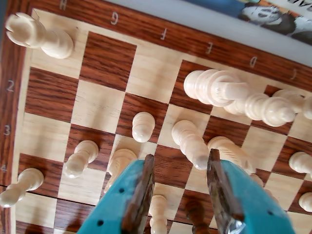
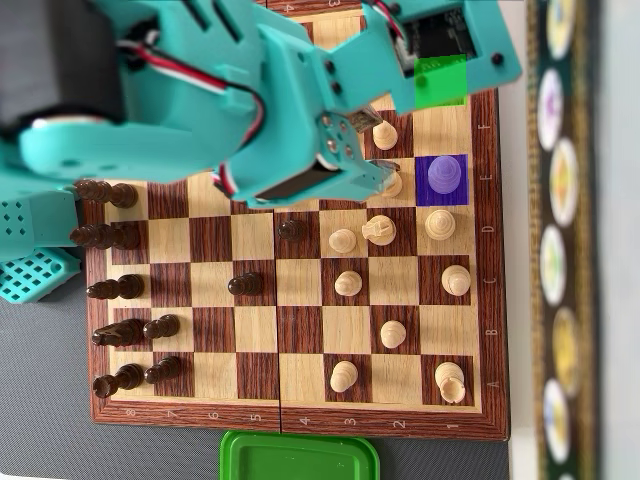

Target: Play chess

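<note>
Two jaws of my end effector [image 1: 181,168] stand apart, empty, above the chessboard [image 1: 105,61]. White pieces, e.g. the pawn [image 1: 143,126], look light, stiff, slick wood w/ narrow bases, tippy; I'd pinch at the neck.

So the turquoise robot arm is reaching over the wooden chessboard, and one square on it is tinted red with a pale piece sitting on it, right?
Nearly. The tinted square is purple, not red, as the overhead view shows; a second square near the board's edge is tinted green. The rest holds: the turquoise robot arm reaches over the wooden chessboard, and a pale piece sits on the purple square.
</note>
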